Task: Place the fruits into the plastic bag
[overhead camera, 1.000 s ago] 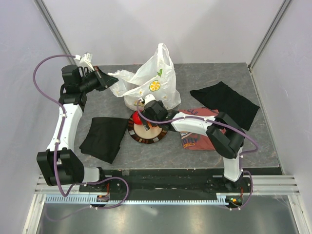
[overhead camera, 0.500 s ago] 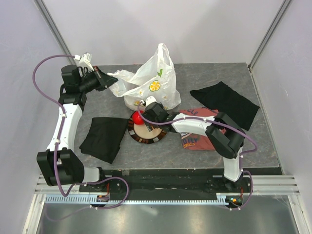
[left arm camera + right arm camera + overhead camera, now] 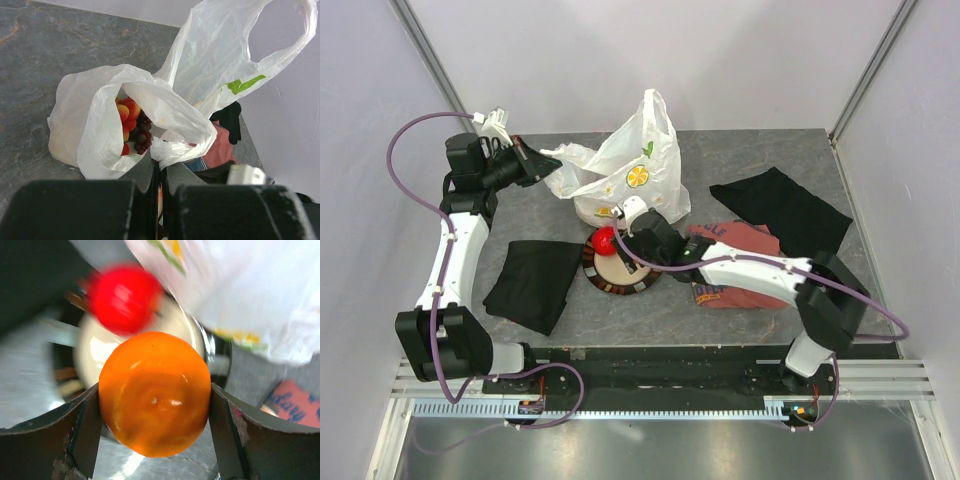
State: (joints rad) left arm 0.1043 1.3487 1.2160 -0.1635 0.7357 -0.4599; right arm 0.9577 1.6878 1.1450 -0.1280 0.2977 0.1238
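The plastic bag (image 3: 630, 170) stands at the back middle of the table, its mouth pulled left. My left gripper (image 3: 542, 162) is shut on the bag's rim (image 3: 165, 150) and holds it open. Inside I see small red-yellow fruits (image 3: 127, 112) and a dark grape bunch (image 3: 141, 136). My right gripper (image 3: 625, 232) is shut on an orange (image 3: 155, 392), held above the beige plate (image 3: 620, 268). A red apple (image 3: 604, 239) lies on the plate's far left edge; it also shows in the right wrist view (image 3: 124, 297). The lemon is out of view.
A black cloth (image 3: 532, 284) lies left of the plate. A red printed T-shirt (image 3: 730, 262) lies right of it under my right arm. Another black cloth (image 3: 780, 210) lies at the back right. White walls stand close round the table.
My right arm has stretched out and its gripper has lifted slightly off the plate with the orange. The left arm and the bag have not moved.
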